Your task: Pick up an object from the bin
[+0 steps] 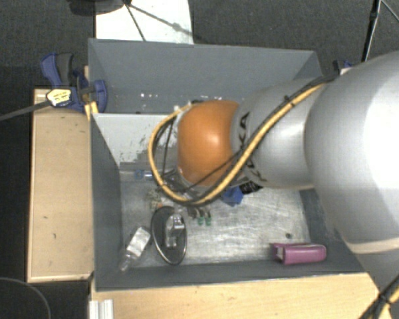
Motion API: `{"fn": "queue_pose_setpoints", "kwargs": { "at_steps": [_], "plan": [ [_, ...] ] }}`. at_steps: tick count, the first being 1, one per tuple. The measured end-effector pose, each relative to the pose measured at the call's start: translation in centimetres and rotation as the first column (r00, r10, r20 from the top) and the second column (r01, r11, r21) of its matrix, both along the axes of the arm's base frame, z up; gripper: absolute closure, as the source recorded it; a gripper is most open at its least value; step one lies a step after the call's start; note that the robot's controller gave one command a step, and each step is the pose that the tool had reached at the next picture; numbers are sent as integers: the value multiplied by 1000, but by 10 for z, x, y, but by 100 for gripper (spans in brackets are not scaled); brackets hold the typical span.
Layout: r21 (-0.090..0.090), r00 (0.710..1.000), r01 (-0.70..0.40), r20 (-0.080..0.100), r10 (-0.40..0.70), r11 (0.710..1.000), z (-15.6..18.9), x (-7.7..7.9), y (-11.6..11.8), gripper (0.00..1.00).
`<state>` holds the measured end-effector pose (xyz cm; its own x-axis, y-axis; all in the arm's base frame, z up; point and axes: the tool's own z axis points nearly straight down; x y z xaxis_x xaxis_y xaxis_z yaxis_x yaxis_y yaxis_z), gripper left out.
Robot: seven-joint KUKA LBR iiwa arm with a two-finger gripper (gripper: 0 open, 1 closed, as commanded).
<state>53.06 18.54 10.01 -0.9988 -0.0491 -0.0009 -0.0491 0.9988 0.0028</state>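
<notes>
Hand (186,211) beneath orange cover (209,145) hangs over dark oval object (167,236); opening cannot be told.

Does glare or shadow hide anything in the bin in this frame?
Camera view: strong sheen on the arm's silver shell, a highlight on the orange cover; pale glare streaks on the bin floor; shade under the wrist, yet the purple block and the dark oval thing show plainly.

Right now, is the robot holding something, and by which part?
I cannot tell: the gripper sits over a dark oval thing at the front left of the bin.
</notes>
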Motion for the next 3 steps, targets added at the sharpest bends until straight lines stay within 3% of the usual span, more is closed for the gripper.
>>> {"fn": "queue_pose_setpoints", "kwargs": {
  "at_steps": [1,2,3],
  "plan": [
    [3,1000,8,2,-8,1000,2,0,1,100],
    [0,1000,-27,10,27,1000,121,6,-2,100],
    [-2,1000,-24,2,24,1000,116,5,-3,0]
  ]
}}
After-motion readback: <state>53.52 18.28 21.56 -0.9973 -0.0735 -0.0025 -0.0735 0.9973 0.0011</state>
